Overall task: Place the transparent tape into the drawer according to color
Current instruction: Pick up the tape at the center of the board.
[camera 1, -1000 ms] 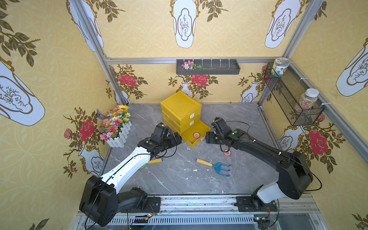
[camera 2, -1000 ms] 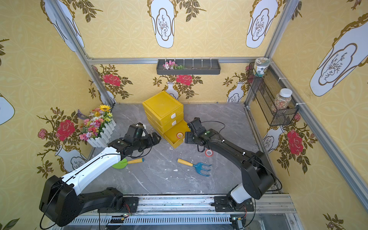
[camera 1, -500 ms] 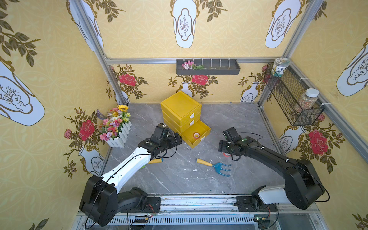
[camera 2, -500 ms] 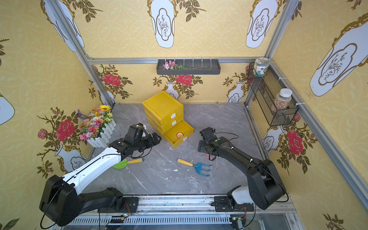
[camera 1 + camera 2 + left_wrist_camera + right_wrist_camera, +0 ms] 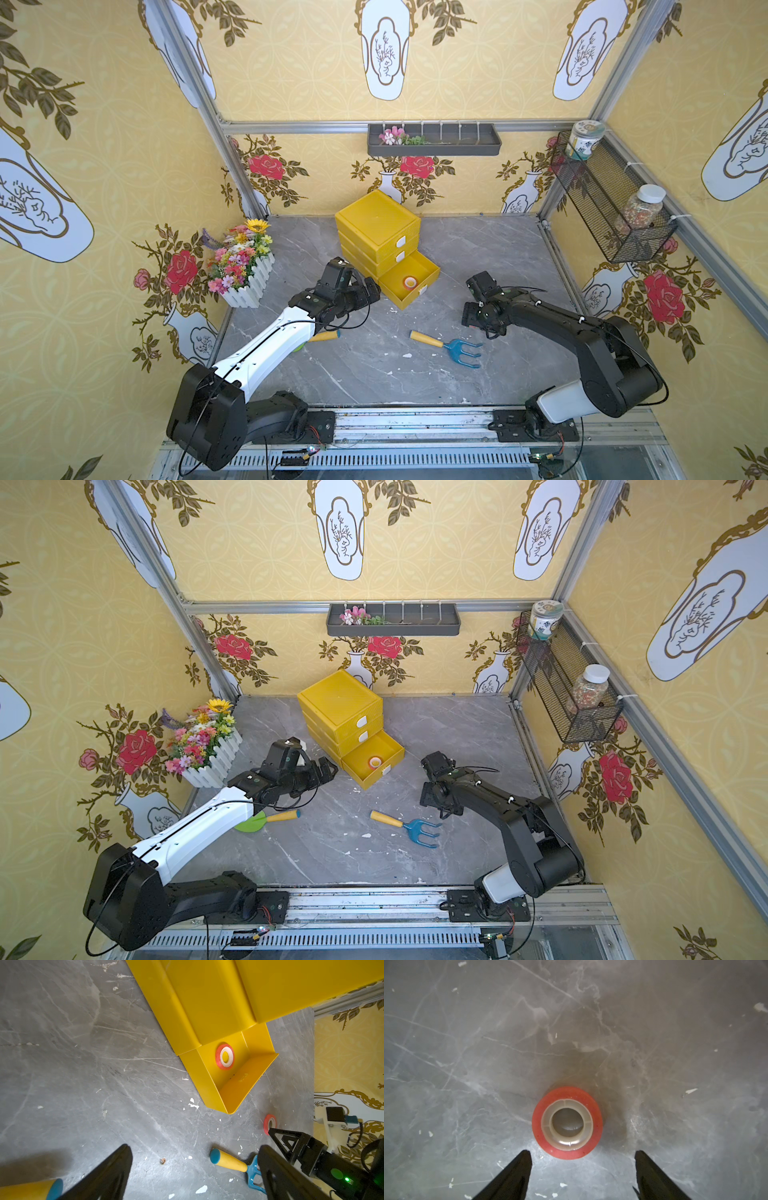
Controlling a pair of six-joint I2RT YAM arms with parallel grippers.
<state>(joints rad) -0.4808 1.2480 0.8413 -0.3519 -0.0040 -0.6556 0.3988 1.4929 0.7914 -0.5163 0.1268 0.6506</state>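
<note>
Tape roll (image 5: 568, 1142) is red, seemingly translucent, pale-cored.

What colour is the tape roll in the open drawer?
Red roll, white core; left wrist view.

We see a staged robot test cell, not a lived-in room. A bare aluminium frame (image 5: 415, 126) holds flat wallpaper panels (image 5: 291, 62) printed with vases and roses. A white arm (image 5: 270, 345) and a black arm (image 5: 557, 320) are bolted to a metal rail (image 5: 415, 424) with exposed wiring. The marble-look tabletop (image 5: 478, 257) under the left pincer (image 5: 194, 1148) carries props. There is a fake flower box (image 5: 249, 282) to its left and a wire basket (image 5: 598, 216) of jars on the wall far to its right.
</note>
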